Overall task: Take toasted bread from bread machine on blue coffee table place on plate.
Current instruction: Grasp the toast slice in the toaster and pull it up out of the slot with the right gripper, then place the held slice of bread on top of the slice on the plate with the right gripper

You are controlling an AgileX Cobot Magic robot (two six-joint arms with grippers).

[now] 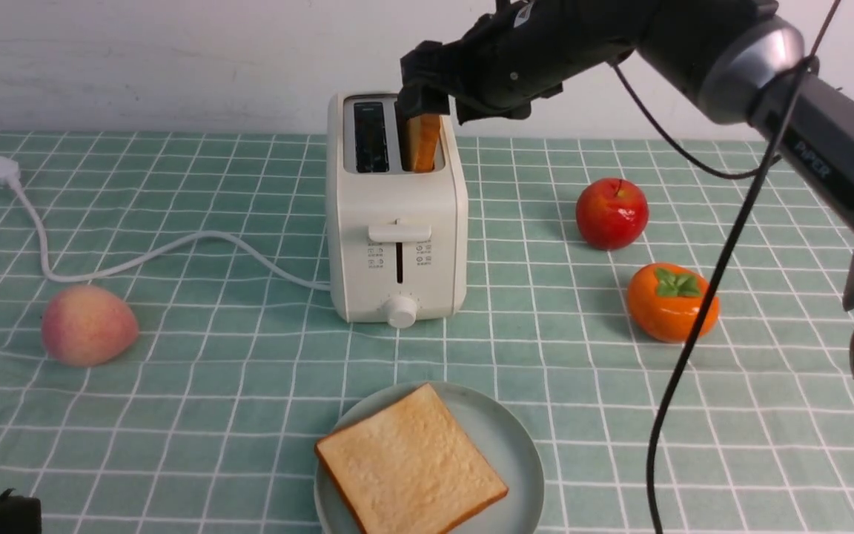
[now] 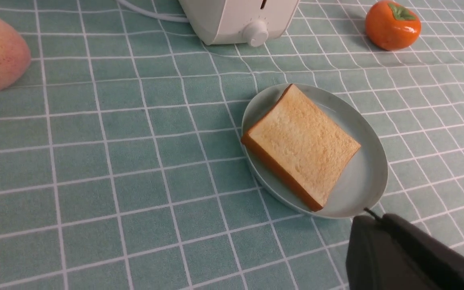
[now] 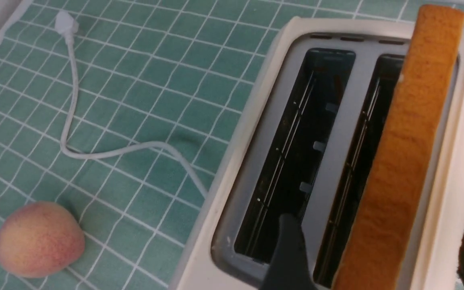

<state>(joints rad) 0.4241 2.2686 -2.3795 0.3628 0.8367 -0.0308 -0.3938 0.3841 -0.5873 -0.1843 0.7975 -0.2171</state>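
Toaster (image 1: 397,208), cream-white, 2 slots, lever and round knob on the front, standing on the blue coffee table (image 1: 242,437) with its teal-green cloth and white grid. Toasted bread, 2 slices: 1 slice in the toaster (image 3: 401,161), upright with a slight tilt in the right-hand slot, orange-brown crust edge showing above the opening; 1 slice on the plate (image 1: 412,463), lying flat, pale golden face up, set askew. Plate (image 1: 516,460), round, pale blue-green, low rim, in front of the toaster and apart from it. Right gripper (image 3: 381,237), over the toaster, fingers wide apart, 1 on each side of the standing slice, with gaps between them and the crust. Left gripper (image 2: 369,213), high above the table, fingers together. White cord (image 1: 204,236), running from the toaster's left side to a plug (image 1: 4,170) at the far left. Fruit, 3 pieces: peach (image 1: 90,325), pink and yellow, left of the toaster; red apple (image 1: 611,213), right of the toaster; orange persimmon (image 1: 672,302), green calyx, nearer than the apple and just beside it
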